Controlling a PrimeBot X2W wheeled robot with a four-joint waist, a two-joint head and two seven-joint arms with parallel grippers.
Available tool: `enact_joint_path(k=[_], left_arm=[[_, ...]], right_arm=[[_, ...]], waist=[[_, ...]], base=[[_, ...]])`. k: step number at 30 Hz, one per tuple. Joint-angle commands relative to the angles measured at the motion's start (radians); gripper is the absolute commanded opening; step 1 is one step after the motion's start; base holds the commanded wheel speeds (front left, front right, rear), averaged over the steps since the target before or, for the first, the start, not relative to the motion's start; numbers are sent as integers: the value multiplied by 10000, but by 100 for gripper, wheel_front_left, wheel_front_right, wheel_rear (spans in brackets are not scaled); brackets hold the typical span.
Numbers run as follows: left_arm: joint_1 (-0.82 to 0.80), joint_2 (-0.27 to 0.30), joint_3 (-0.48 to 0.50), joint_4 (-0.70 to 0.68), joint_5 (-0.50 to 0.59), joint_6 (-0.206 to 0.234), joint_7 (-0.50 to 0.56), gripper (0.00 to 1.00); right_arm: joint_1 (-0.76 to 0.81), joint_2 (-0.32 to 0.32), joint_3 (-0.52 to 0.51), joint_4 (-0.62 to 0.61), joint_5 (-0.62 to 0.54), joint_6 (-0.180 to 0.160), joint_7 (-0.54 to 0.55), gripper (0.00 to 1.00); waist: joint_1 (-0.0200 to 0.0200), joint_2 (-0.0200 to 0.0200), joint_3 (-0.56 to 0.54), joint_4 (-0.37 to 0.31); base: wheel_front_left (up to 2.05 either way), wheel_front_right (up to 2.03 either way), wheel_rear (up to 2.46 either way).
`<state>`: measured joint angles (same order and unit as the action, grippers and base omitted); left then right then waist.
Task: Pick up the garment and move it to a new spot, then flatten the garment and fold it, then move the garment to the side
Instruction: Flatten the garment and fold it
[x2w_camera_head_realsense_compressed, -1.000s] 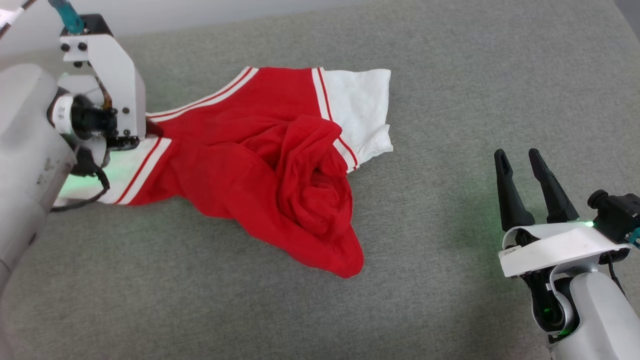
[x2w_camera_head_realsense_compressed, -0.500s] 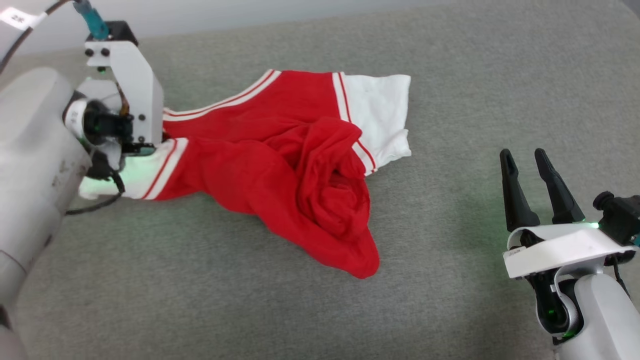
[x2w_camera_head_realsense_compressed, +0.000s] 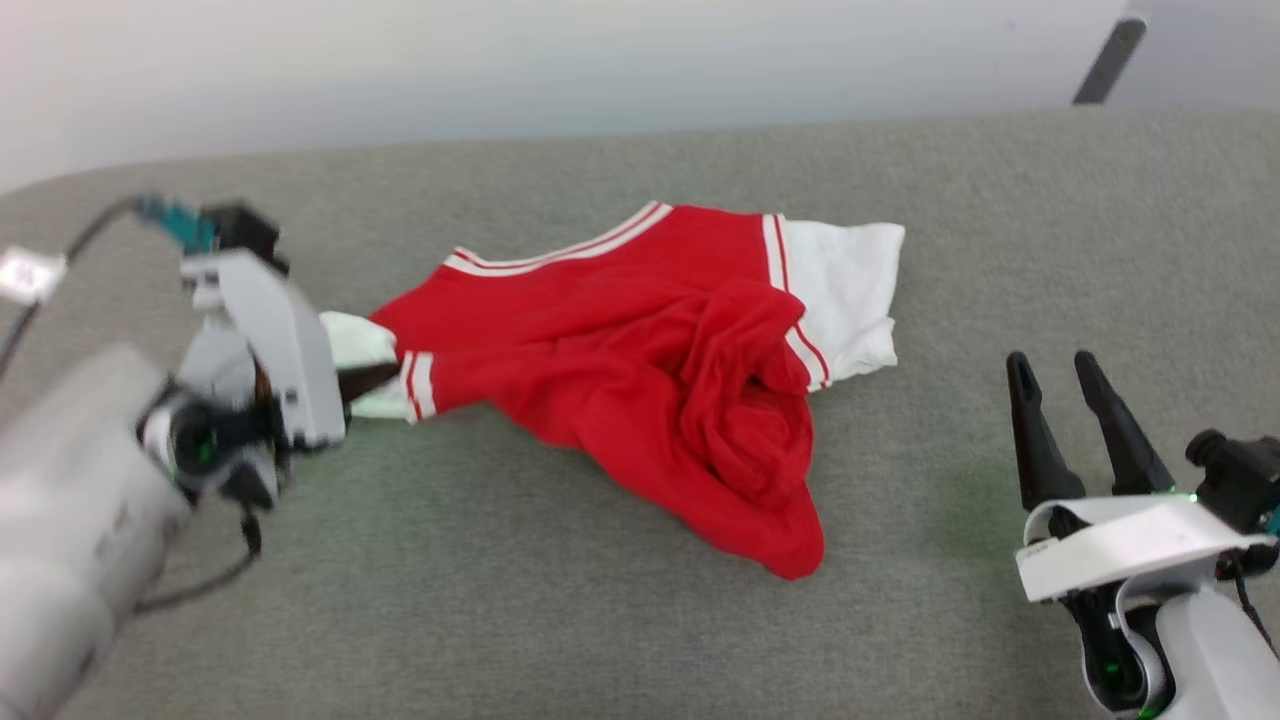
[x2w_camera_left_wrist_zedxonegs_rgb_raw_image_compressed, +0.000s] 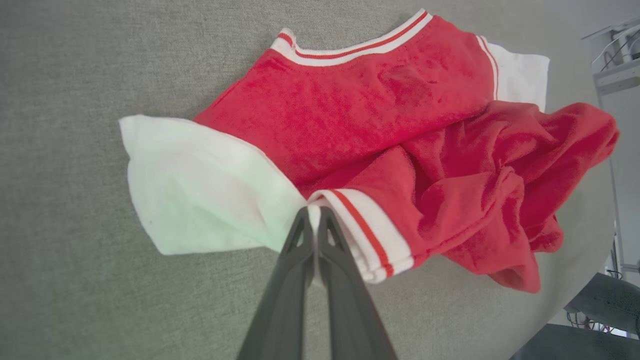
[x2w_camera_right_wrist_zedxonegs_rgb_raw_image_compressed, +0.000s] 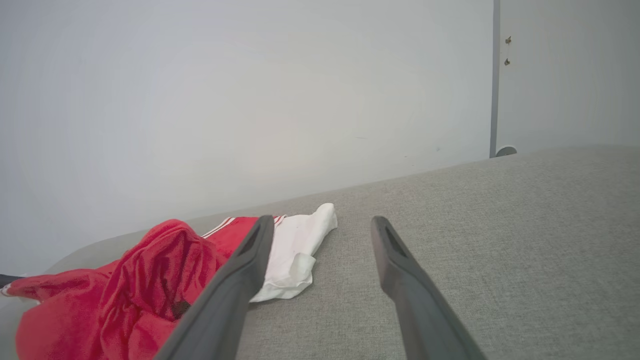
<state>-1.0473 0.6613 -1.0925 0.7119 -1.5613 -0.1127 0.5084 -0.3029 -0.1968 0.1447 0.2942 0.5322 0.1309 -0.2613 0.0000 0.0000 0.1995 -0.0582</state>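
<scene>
Head view: the garment (x2w_camera_head_realsense_compressed: 640, 330) lies crumpled at the middle of the grey surface (x2w_camera_head_realsense_compressed: 500, 600). One white sleeve is spread at its 2 o'clock and the red body is bunched toward 5 o'clock. At its 9 o'clock the left gripper (x2w_camera_head_realsense_compressed: 372, 379) is pinched on the other white sleeve. That arm is blurred, so the fingertips are hard to make out here. The right gripper (x2w_camera_head_realsense_compressed: 1052, 362) stands at 4 o'clock in the picture, well apart from the cloth, fingers spread and empty.

Left wrist view: the left gripper (x2w_camera_left_wrist_zedxonegs_rgb_raw_image_compressed: 312, 214) is closed tight on the sleeve (x2w_camera_left_wrist_zedxonegs_rgb_raw_image_compressed: 200, 185) just beside its red-and-white cuff band. The garment (x2w_camera_left_wrist_zedxonegs_rgb_raw_image_compressed: 360, 110) fans away toward 1 o'clock. How much of it is off the surface I cannot tell.

Right wrist view: the right gripper (x2w_camera_right_wrist_zedxonegs_rgb_raw_image_compressed: 322, 221) is wide open with nothing between its fingers. The garment (x2w_camera_right_wrist_zedxonegs_rgb_raw_image_compressed: 150, 280) sits low at 8 o'clock, partly behind one finger.

By my reading, the flattening is already under way. The rest of the flattening, folding the garment and setting it aside are all left. The chest front is buried in folds, so no print can be read.
</scene>
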Motion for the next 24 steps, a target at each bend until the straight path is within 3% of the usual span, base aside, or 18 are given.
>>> enact_joint_path(k=[1,11,13,15,16,17,24], left_arm=[[553,151,86,-326,-60,93,-471,0],[3556,1195,974,-2393,-878,1392,-3706,0],[3987,1253,1176,-2658,-1132,1651,-4129,13],[4397,1308,1297,-2802,-1359,1905,-4448,42],[4552,1349,1339,-2837,-1422,2030,-4566,96],[4697,1377,1333,-2914,-1463,2113,-4635,100],[5138,1595,1523,-3306,-1438,2338,-5333,100]], right_arm=[[246,-42,-32,16,-57,-3,-28,100],[750,-115,-292,-284,-141,-3,278,100],[776,-90,-304,-377,-180,-3,343,100],[832,-78,-306,-423,-191,-3,426,100],[854,-73,-308,-450,-200,-3,449,100],[869,-61,-304,-478,-210,-3,476,100],[907,-237,-222,-609,-334,-3,684,100]], waist=[[0,0,-550,506],[0,0,-1009,810],[0,0,-1038,824],[0,0,-1074,821],[0,0,-1090,816],[0,0,-1107,804],[0,0,-1188,751]], base=[[0,0,0],[0,0,0],[0,0,0],[0,0,0],[0,0,0],[0,0,0],[0,0,0]])
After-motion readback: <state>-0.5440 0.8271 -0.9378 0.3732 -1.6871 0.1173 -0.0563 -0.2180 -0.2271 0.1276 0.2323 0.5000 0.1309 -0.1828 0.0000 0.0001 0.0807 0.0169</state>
